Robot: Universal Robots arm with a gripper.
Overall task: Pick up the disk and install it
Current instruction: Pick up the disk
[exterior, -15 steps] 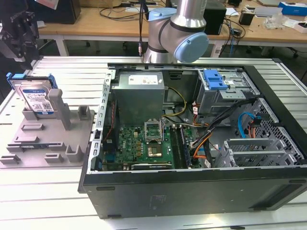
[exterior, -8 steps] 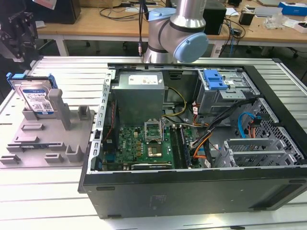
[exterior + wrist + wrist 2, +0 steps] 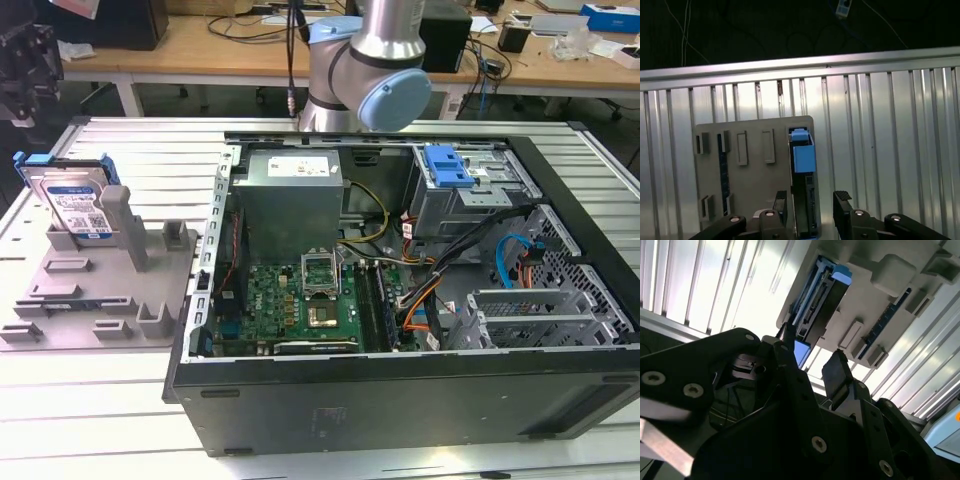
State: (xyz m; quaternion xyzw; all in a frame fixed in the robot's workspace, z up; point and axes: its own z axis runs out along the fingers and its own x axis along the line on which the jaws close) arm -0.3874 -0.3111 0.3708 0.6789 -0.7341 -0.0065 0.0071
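The disk (image 3: pixel 72 200) stands on edge in a slot of the grey holder plate (image 3: pixel 110 300) at the exterior view's left, its silver face with a white-and-blue label showing and a blue frame around it. My gripper (image 3: pixel 25 95) hangs open well above it, holding nothing. In the first wrist view the disk (image 3: pixel 802 160) appears edge-on with its blue tab, and the gripper (image 3: pixel 812 200) has one black finger (image 3: pixel 842 202) on each side of its line. In the second wrist view, the disk (image 3: pixel 820 300) lies beyond the open gripper (image 3: pixel 812 360).
An open computer case (image 3: pixel 400 400) lies on the ribbed metal table (image 3: pixel 140 160), with a motherboard, cables and a drive cage with a blue part (image 3: pixel 448 165). The arm's base (image 3: pixel 360 70) stands behind it. A thin dark-blue memory module lies in the holder plate.
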